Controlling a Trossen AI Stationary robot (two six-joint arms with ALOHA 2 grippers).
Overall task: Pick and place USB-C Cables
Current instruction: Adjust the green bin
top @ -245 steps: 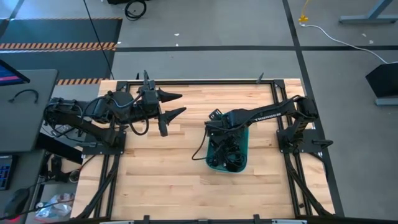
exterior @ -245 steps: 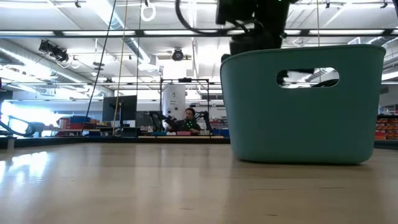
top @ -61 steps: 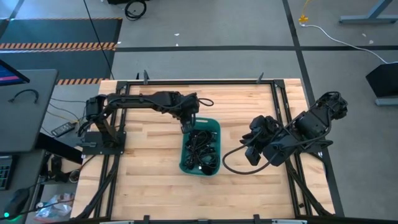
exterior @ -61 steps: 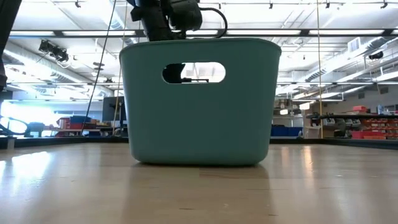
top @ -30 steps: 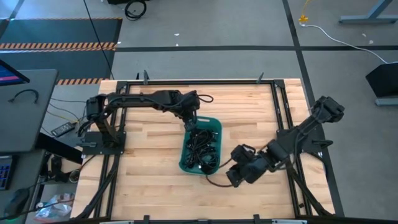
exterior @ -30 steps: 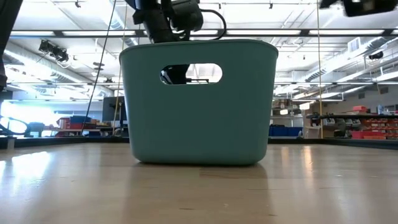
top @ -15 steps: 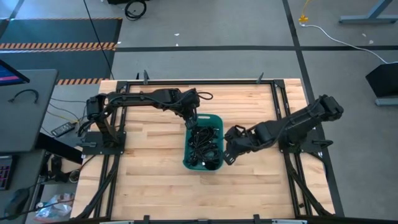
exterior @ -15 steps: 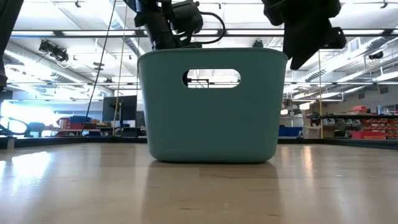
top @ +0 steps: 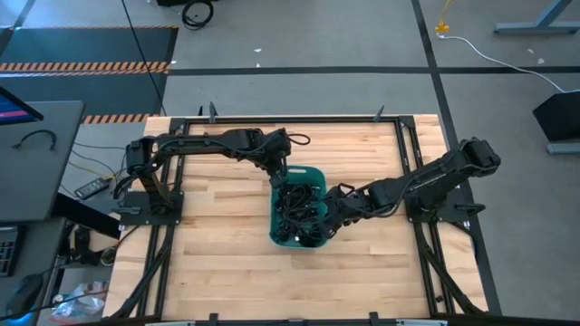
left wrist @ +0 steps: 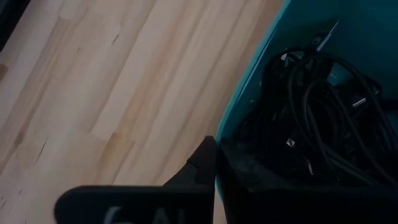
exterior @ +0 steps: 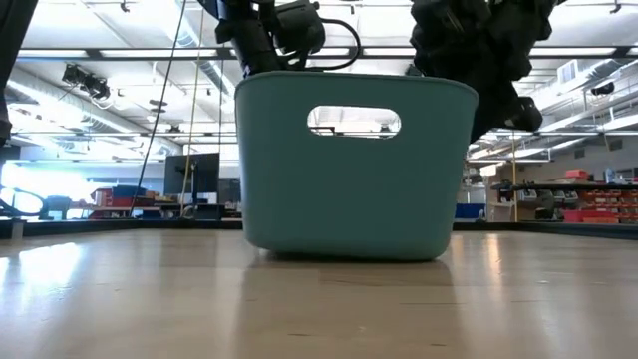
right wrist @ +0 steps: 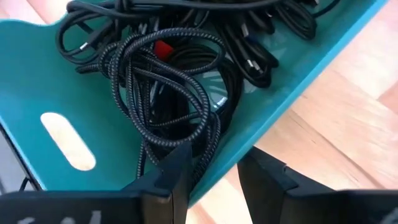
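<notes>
A teal plastic tub [top: 314,173] [exterior: 349,189] stands on the wooden table's middle. Inside lie several black USB-C cables [top: 297,206] [left wrist: 311,112] in a tangle, one with a red band [right wrist: 163,48]. My left gripper [top: 279,174] [left wrist: 216,155] is shut on the tub's far left corner. My right gripper [top: 328,220] [right wrist: 214,158] is open at the tub's right wall, one finger inside and one outside. A braided cable [right wrist: 161,99] loops just in front of its inner finger. My left gripper pinches the tub's rim [left wrist: 225,134] at the far left corner, one finger inside the tub and one outside. It comes from the table's left, slanting down. The tub stands on its base on the table. My right gripper stands astride the tub's right rim [right wrist: 227,163]. The braided cable's strands [right wrist: 202,152] run down beside its inner finger [right wrist: 177,165]. I cannot tell whether it touches them.
A black frame rail [top: 272,119] runs round the table. Bare wood [top: 217,235] lies to the left of the tub and on its near side. A grey desk [top: 36,154] stands beyond the table's left edge.
My right gripper has swung from the near right of the table toward the tub and now straddles its right wall. The black cord that trailed below it no longer lies on the table. The tub has slid a little toward the table's right, my left gripper still on its corner.
</notes>
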